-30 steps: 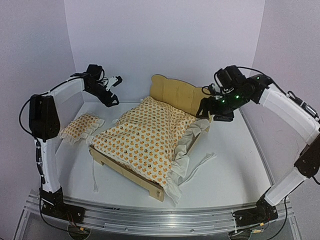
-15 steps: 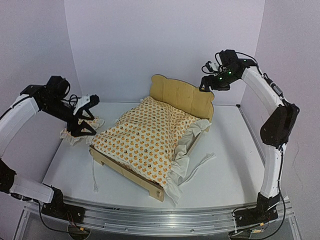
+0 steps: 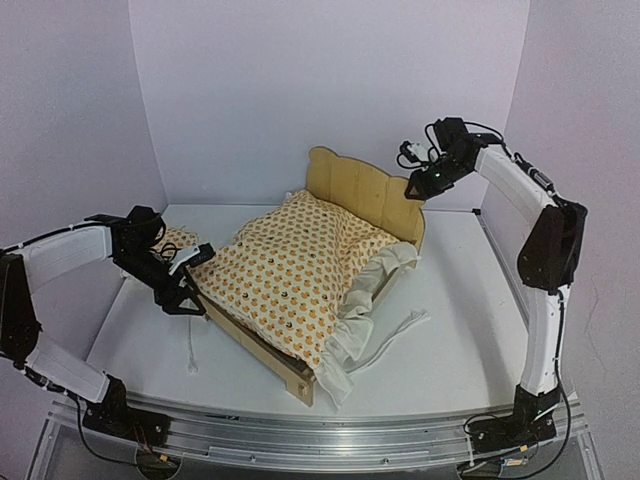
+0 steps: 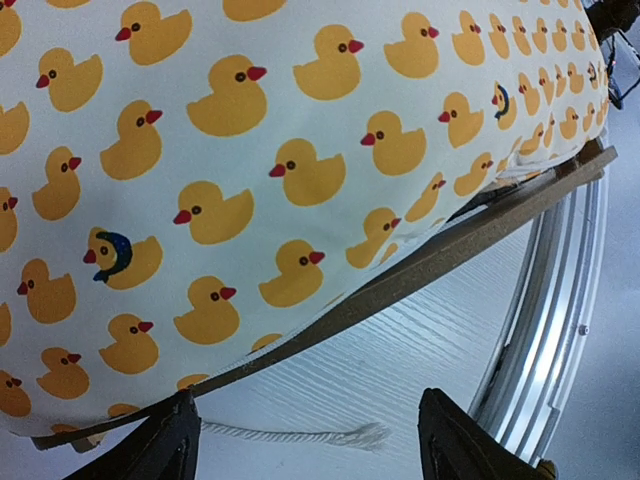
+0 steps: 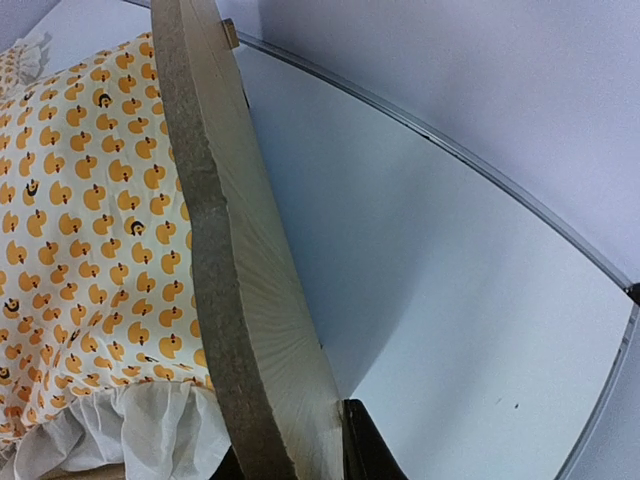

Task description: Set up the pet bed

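The pet bed (image 3: 365,190) sits diagonally in the middle of the table (image 3: 460,300), its scalloped headboard at the far end and its low footboard near. A duck-print mattress cushion (image 3: 290,275) covers the frame, with its ruffle spilling over the right rail.

The right gripper (image 3: 413,189) is closed on the headboard's top right corner. In the wrist view the board's edge runs between the jaws, with one dark finger (image 5: 365,445) against it.

The left gripper (image 3: 188,290) hangs just beside the left end of the bed's footboard, jaws wide apart and holding nothing, above a loose tie cord (image 4: 290,436). A small ruffled pillow (image 3: 178,238) lies at the far left.
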Robot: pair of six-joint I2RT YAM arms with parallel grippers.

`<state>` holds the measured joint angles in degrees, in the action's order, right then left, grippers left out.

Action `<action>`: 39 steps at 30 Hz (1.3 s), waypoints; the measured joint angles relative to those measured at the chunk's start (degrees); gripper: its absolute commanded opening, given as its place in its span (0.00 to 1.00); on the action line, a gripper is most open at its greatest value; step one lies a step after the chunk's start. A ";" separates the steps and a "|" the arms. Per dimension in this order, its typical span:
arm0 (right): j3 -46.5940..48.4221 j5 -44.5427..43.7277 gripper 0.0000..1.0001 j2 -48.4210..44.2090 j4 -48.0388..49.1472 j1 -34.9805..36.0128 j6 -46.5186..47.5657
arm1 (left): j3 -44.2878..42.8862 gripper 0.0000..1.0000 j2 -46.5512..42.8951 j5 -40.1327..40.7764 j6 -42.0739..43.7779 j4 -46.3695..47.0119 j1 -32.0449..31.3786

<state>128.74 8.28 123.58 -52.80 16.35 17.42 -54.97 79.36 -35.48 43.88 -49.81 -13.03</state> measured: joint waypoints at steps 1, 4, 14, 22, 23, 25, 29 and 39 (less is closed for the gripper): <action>-1.93 -0.62 0.08 -1.23 0.68 -0.13 -0.33 | -0.59 0.73 0.99 0.43 -0.50 1.12 0.12; -8.08 -3.38 0.07 -5.56 1.96 -0.64 -2.52 | -3.28 0.73 4.82 2.41 -1.47 5.56 0.14; -30.16 -15.72 0.04 -23.74 1.26 0.58 -23.85 | -23.82 0.78 25.62 10.45 -7.01 19.56 0.39; -41.67 -26.84 0.09 -34.13 0.24 11.73 -46.38 | -43.77 0.77 39.72 13.18 -12.42 21.59 -0.15; -41.65 -27.86 0.13 -34.13 0.20 13.06 -48.01 | -45.19 0.77 40.15 13.18 -12.70 21.24 -0.21; -41.65 -28.86 0.32 -34.06 0.05 15.02 -50.44 | -47.10 0.77 40.29 13.13 -13.19 20.31 -0.34; -41.21 -29.34 0.52 -34.27 2.21 15.69 -53.33 | -47.73 0.78 38.40 12.71 -13.65 18.29 -0.42; -26.05 -34.78 0.63 -37.90 -7.82 16.16 -48.36 | -38.17 0.89 15.52 7.79 -4.97 7.32 -2.44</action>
<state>102.69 -26.50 85.67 -60.62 32.52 -30.95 -93.15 94.88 -27.70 38.91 -42.49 -15.46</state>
